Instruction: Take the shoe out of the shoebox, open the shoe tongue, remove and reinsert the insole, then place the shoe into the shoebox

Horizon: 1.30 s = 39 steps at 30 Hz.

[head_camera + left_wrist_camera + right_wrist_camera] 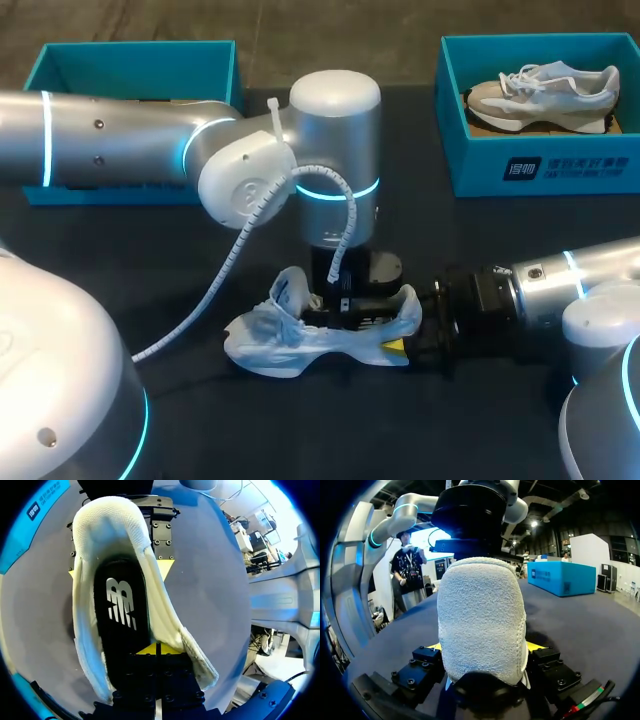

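Right hand (484,647) clamps shoe (290,340) heel; left hand (156,649) pinched narrow, tips on insole (120,615) inside

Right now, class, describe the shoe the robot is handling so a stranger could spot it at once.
On the dark table, nearer than the left teal shoebox and right teal shoebox, the left gripper and right gripper meet at a pale white knit sneaker. Unlike the grey-and-white sneaker inside the right teal shoebox, it lies outside both.

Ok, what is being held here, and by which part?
The right claw grips the shoe by its heel; whether the left claw pinches the insole cannot be told.
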Each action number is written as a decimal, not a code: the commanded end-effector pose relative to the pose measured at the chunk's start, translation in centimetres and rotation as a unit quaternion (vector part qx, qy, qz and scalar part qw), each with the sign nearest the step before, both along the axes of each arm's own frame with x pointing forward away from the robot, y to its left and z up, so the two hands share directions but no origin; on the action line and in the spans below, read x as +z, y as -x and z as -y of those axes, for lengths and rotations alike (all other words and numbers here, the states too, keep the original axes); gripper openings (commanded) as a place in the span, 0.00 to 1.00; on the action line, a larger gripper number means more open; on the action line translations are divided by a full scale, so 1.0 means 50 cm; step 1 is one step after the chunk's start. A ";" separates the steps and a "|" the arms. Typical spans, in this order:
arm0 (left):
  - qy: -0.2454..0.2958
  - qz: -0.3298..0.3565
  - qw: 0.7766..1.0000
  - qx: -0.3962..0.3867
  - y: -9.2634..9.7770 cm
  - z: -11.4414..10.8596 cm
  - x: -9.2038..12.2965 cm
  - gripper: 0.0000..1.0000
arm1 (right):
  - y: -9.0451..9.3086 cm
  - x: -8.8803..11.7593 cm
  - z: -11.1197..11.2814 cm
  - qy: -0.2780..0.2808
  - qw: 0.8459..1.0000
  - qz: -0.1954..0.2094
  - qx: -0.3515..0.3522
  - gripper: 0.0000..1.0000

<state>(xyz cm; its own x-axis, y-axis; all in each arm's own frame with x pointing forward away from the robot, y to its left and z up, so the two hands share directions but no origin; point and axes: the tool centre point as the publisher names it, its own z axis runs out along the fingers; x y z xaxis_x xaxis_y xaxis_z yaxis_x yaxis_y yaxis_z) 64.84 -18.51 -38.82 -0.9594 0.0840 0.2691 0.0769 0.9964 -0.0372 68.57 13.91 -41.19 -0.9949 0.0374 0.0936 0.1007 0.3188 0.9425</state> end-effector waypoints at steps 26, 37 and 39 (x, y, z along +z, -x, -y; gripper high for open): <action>-0.012 0.075 0.997 0.005 -0.012 0.000 -0.058 0.35 | 0.000 0.000 -0.002 0.001 1.000 0.000 -0.001 0.00; -0.043 0.146 0.988 0.028 -0.050 0.011 -0.077 0.28 | 0.000 0.000 -0.002 0.001 1.000 0.000 -0.001 0.00; -0.047 0.155 0.986 0.032 -0.059 0.010 -0.079 0.26 | 0.000 0.000 -0.002 0.001 1.000 0.000 -0.001 0.00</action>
